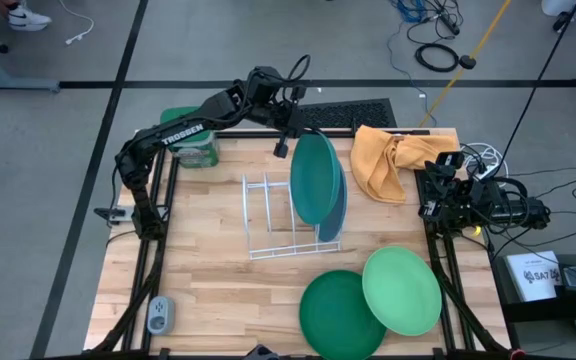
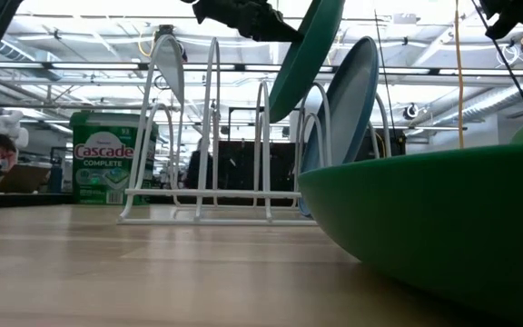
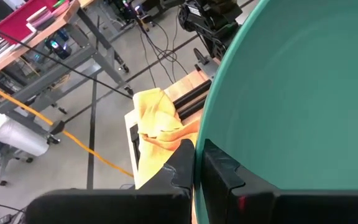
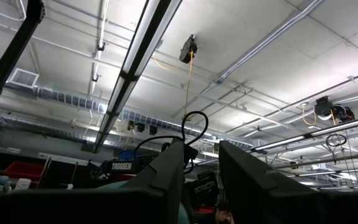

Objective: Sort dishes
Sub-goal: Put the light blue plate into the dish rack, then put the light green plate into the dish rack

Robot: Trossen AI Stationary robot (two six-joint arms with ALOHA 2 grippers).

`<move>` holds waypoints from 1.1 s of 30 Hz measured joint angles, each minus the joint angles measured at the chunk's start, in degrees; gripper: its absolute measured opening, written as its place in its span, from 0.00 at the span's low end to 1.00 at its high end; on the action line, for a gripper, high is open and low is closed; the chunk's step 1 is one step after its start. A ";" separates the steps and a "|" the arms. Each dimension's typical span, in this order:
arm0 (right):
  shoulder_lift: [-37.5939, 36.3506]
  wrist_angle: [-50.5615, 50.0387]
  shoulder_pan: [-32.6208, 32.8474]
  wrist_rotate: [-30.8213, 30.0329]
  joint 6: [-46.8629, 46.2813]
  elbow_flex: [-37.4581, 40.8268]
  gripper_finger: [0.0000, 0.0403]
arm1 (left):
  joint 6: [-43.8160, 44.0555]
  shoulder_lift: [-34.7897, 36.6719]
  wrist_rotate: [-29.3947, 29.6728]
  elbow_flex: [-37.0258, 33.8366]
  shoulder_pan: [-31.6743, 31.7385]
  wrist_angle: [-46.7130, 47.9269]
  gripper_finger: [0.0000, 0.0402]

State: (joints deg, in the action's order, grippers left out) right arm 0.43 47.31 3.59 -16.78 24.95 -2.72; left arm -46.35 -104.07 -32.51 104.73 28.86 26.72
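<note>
While the table (image 1: pixel 218 290) carries three plates, only one sits in the white wire rack (image 1: pixel 268 215): the blue plate (image 1: pixel 336 222) stands on edge in a slot at the rack's right end. The other slots visible in the low view hold nothing. On the near right part of the table, the light green plate (image 1: pixel 403 290) lies flat and overlaps the edge of the dark green plate (image 1: pixel 336 312), which also lies flat. A green tub (image 1: pixel 193 148) stands at the far left corner of the table, and a yellow cloth (image 1: pixel 383 160) lies at the far right corner.

The left arm (image 1: pixel 183 130) reaches from its base at the table's left edge across the far side, with its wrist above the rack. The left gripper (image 3: pixel 196 163) is closed on the rim of the teal plate (image 1: pixel 315 178), one finger (image 3: pixel 180 163) on each face. The teal plate hangs tilted above the rack's right end, just beside the blue plate; contact between the two cannot be determined.

The right arm (image 1: pixel 468 195) is folded at the table's right edge. The right gripper (image 4: pixel 199 163) points up toward the ceiling, fingers slightly apart and holding nothing.
</note>
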 joint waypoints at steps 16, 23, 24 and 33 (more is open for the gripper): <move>0.00 0.00 0.00 -0.01 0.21 0.00 0.24 | -0.42 0.00 0.63 0.00 -0.04 2.92 0.33; 0.00 0.00 0.00 -0.02 0.22 0.01 0.24 | -0.37 0.04 0.37 0.00 -0.62 2.75 0.34; 0.00 -0.02 -0.01 -0.02 0.22 0.00 0.24 | -0.33 0.09 0.39 0.00 -0.83 2.79 0.34; 0.00 -0.05 0.00 -0.22 0.22 0.00 0.24 | -0.48 1.11 2.61 0.02 -4.70 5.48 0.34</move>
State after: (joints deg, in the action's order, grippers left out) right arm 0.43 47.26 3.60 -16.99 25.17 -2.72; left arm -46.83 -102.96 -29.90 104.75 24.16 32.20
